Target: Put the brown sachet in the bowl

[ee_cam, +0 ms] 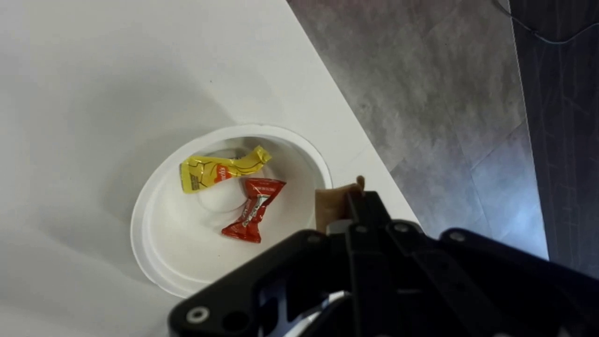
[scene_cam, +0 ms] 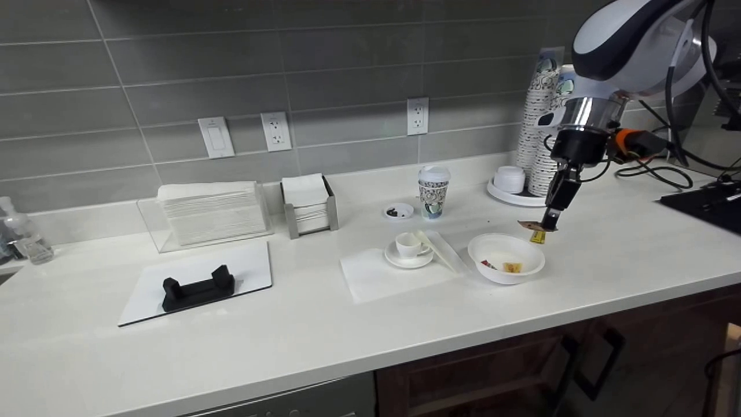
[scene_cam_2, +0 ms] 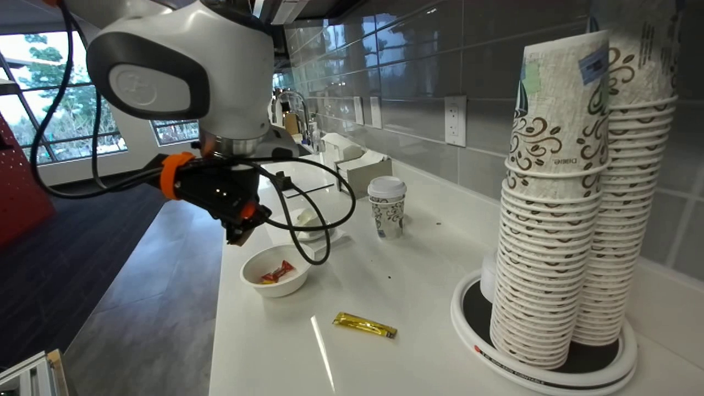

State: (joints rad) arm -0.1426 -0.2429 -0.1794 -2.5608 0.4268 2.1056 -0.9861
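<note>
Gripper (scene_cam: 550,220) is clamping the brown sachet (ee_cam: 329,206) tight, holding it aloft near the bowl (ee_cam: 199,229), inside which a yellow packet (ee_cam: 206,174) and a red packet (ee_cam: 255,210) are lying!

Along the back of the white counter (scene_cam: 301,341), folded towels (scene_cam: 211,220) stand in a clear holder (scene_cam: 149,225) beside napkins (scene_cam: 305,191) in a gray holder (scene_cam: 332,204); nearer the front, a black stand (scene_cam: 198,294) rests on a white board (scene_cam: 252,263). A lidded paper cup (scene_cam: 433,194) stands near a small white dish (scene_cam: 408,208) of dark bits (scene_cam: 393,213), and a white cup (scene_cam: 407,245) sits on a saucer (scene_cam: 405,263). Tall stacks of paper cups (scene_cam_2: 550,236) rise from a round turntable (scene_cam_2: 476,316) — a yellow stick packet (scene_cam_2: 365,324) lies apart from them on the counter. In the wrist view, a red packet (ee_cam: 255,213) lies just beside a creased yellow packet (ee_cam: 206,173).
</note>
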